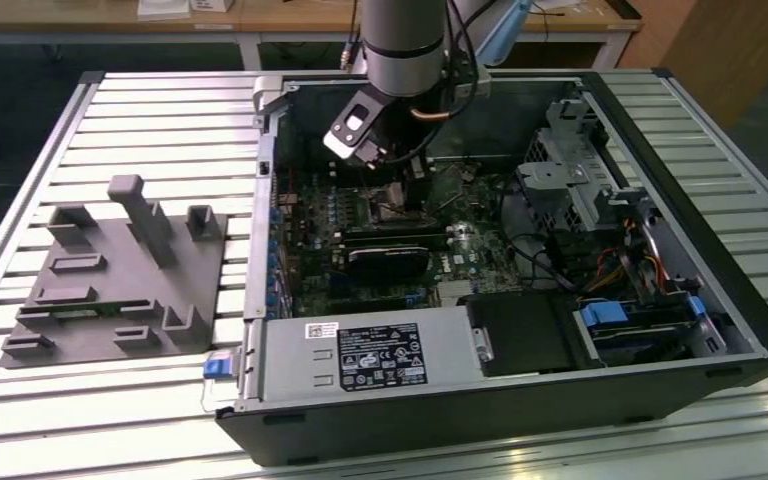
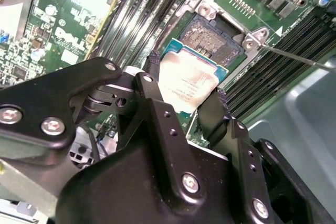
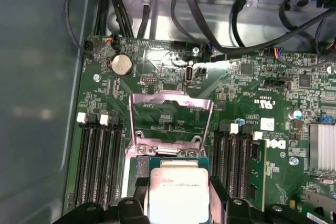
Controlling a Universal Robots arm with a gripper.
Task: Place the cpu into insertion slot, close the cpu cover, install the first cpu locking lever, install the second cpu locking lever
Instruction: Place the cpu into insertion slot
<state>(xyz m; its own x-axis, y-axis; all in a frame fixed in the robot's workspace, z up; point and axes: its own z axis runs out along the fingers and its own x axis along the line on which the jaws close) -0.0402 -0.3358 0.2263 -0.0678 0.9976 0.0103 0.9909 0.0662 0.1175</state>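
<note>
**Cpu clamped over the open socket, cover raised**

Open tower case (image 1: 518, 405) on its side on a slatted metal table (image 1: 157, 110). Inside: a green motherboard (image 3: 157, 77), a long black card (image 1: 391, 255), a power supply (image 1: 371, 355) along the near wall, and a metal drive cage (image 1: 584, 190) toward the exterior view's right. Beside the case, on the exterior view's left, a grey moulded fixture (image 1: 117, 270).

On the board, the insertion slot (image 2: 212, 38), dark centre bare in the second wrist view, flanked by rows of memory slots (image 3: 100, 161). Cpu cover (image 3: 170, 97) swung up on its hinge, with board showing through its window. Thin lever rod (image 2: 294, 56) angled away from one corner of the socket.

One side of the slot hidden under the cpu (image 2: 191, 82) and the black fingers (image 2: 215, 114). Impossible to judge whether chip and socket touch.

Arm (image 1: 404, 40) reaching straight down into the case, gripper (image 2: 185, 80) low over the socket — fingers closed on opposite edges of the cpu, metal top up, chip overlapping one side of the slot
</note>
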